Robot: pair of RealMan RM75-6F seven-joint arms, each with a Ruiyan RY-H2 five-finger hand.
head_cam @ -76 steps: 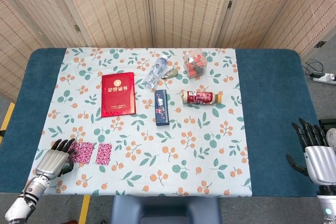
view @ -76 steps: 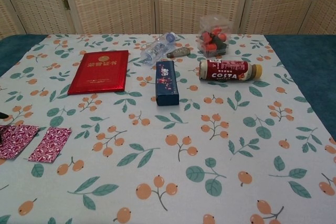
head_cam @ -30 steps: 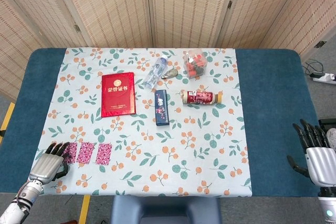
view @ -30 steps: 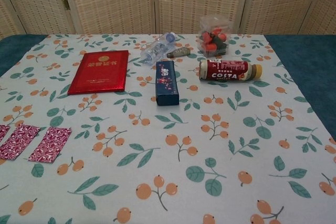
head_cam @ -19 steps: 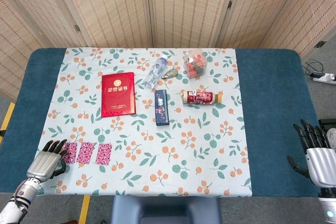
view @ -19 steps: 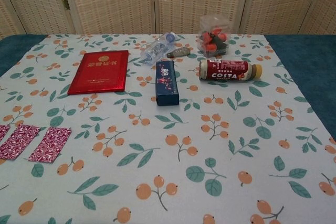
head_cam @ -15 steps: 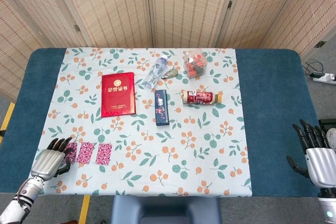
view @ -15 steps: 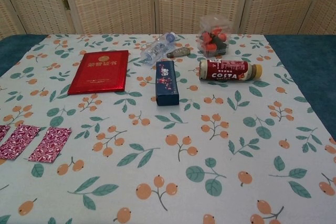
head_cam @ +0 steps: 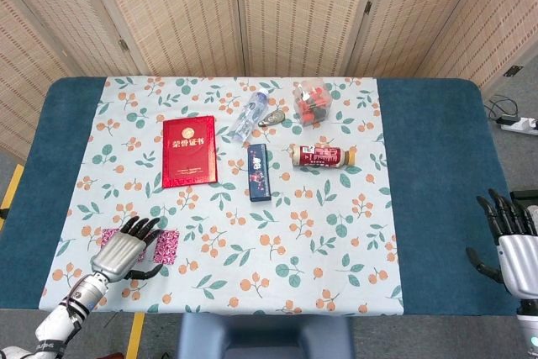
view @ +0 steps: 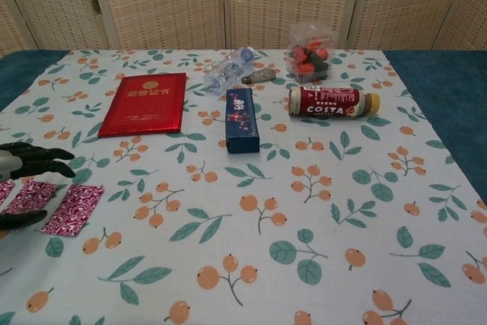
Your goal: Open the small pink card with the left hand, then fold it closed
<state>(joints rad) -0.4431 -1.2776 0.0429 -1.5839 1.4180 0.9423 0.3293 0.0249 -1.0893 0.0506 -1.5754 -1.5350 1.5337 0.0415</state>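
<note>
The small pink patterned card lies unfolded flat near the table's front left corner, its panels side by side. My left hand is over the card's middle and left panels with its fingers spread, holding nothing. In the chest view its dark fingers reach in from the left edge above the card, with the thumb lower down. I cannot tell if it touches the card. My right hand stays over the table's right edge, fingers apart and empty.
A red certificate booklet lies behind the card. At mid-table are a dark blue box and a lying Costa bottle. Further back are a clear water bottle and a clear box of red items.
My left hand pulled back to the left, uncovering the card's panels, then moved right and now is over the card. The right hand has barely moved.
</note>
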